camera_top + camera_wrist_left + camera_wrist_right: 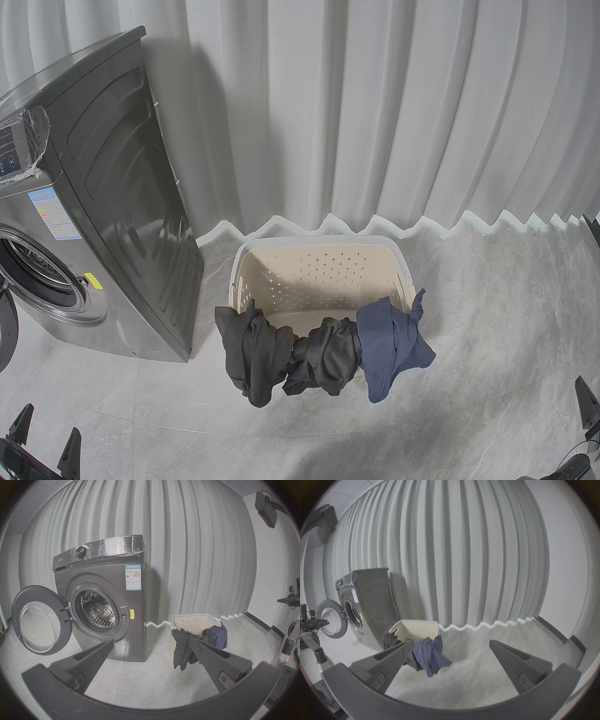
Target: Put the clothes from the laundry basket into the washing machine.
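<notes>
Our left end effector (49, 431) is hanging open, empty, short of the laundry basket (325, 240), clothes (312, 359) draping along its near rim. Left of the basket, the washing machine (137, 614) is gaping. Our right end effector (450, 642), also open, empty, is facing the blue garment (429, 656).

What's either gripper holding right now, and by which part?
Nothing. The left gripper and right gripper are both open and empty; the clothes hang over the basket rim.
</notes>
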Motion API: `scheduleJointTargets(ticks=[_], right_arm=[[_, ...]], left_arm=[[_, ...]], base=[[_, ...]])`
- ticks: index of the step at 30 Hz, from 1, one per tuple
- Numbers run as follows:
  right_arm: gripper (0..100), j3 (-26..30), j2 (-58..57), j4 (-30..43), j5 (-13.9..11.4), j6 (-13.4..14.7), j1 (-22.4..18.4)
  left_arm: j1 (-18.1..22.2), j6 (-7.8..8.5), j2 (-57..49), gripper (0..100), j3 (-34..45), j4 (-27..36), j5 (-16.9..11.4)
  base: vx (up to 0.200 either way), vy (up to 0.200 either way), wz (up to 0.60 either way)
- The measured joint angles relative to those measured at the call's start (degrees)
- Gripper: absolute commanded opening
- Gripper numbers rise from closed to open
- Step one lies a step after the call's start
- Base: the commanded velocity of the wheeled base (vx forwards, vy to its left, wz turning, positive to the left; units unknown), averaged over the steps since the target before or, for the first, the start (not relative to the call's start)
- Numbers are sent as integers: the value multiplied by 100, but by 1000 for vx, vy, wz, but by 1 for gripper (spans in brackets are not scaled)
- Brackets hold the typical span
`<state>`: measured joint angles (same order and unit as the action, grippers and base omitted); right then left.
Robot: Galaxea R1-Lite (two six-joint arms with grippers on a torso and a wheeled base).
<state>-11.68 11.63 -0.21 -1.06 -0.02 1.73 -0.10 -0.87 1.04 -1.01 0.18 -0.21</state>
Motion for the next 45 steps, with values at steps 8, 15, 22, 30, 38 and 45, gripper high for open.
scheduleJointTargets(ticks=[8, 15, 22, 30, 38, 45], right_arm=[[100, -17, 1802, -195, -312, 67, 122], [100, -107, 3200, -553, -714, 68, 217], [100, -254, 4479, -1228, -808, 158, 551], [100, -414, 5845, -1958, -818, 434, 1031], [100, -872, 6913, -2070, -775, 900, 1491], [100, -1315, 7648, -2083, -575, 970, 1620]], left_arm=[[0, 0, 0, 100, 0, 0, -1], [0, 2, 0, 100, 0, 0, -4], [0, 0, 0, 100, 0, 0, -4], [0, 2, 0, 100, 0, -2, -6], [0, 0, 0, 100, 0, 0, -6], [0, 0, 0, 100, 0, -5, -4]], base=[[0, 0, 0], [0, 0, 0], [0, 0, 0], [0, 0, 0], [0, 0, 0], [0, 0, 0]])
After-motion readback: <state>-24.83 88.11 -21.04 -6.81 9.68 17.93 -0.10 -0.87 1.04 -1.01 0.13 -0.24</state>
